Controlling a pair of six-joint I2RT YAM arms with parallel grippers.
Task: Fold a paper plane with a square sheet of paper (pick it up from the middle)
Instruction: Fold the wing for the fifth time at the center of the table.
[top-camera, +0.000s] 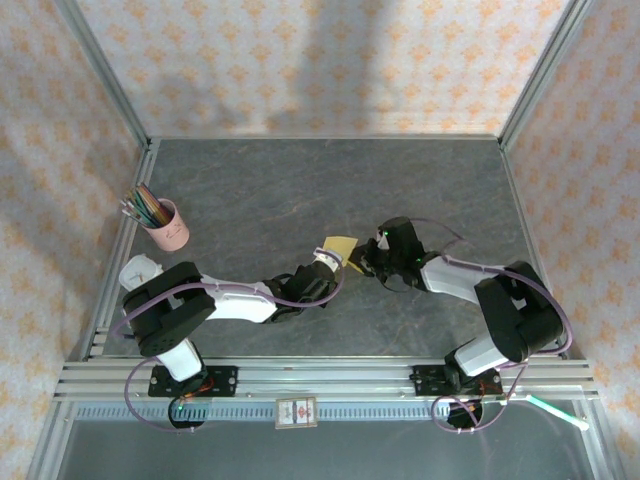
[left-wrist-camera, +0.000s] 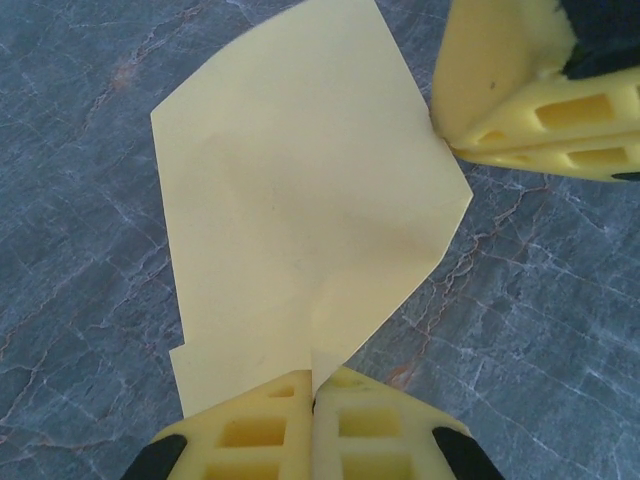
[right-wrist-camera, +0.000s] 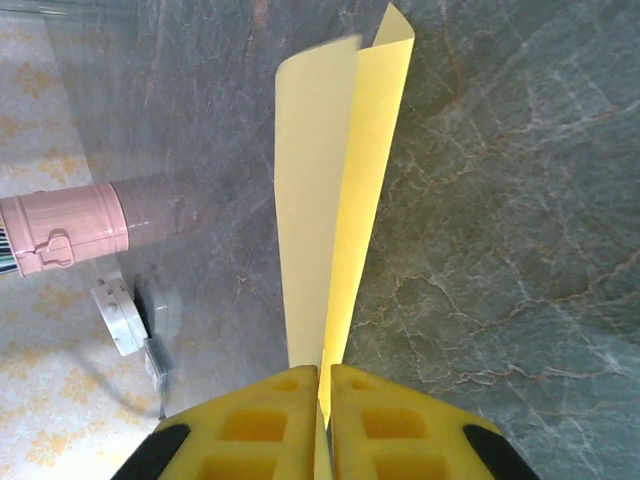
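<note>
The yellow sheet of paper (top-camera: 341, 247) is held just above the table's middle, partly folded with a crease. In the left wrist view the paper (left-wrist-camera: 300, 210) spreads broad and creased, its near corner pinched in my left gripper (left-wrist-camera: 315, 385), which is shut on it. The right gripper's yellow fingers (left-wrist-camera: 530, 110) grip the paper's far right edge there. In the right wrist view the paper (right-wrist-camera: 335, 190) stands edge-on as two narrow leaves, running into my right gripper (right-wrist-camera: 322, 385), shut on it. From above, the left gripper (top-camera: 325, 262) and right gripper (top-camera: 368, 255) flank the paper.
A pink cup of coloured pencils (top-camera: 165, 222) stands at the table's left; the same pink cup (right-wrist-camera: 70, 225) shows in the right wrist view. Metal frame rails (top-camera: 320, 375) run along the near edge. Patterned walls enclose the grey marbled table (top-camera: 300, 180).
</note>
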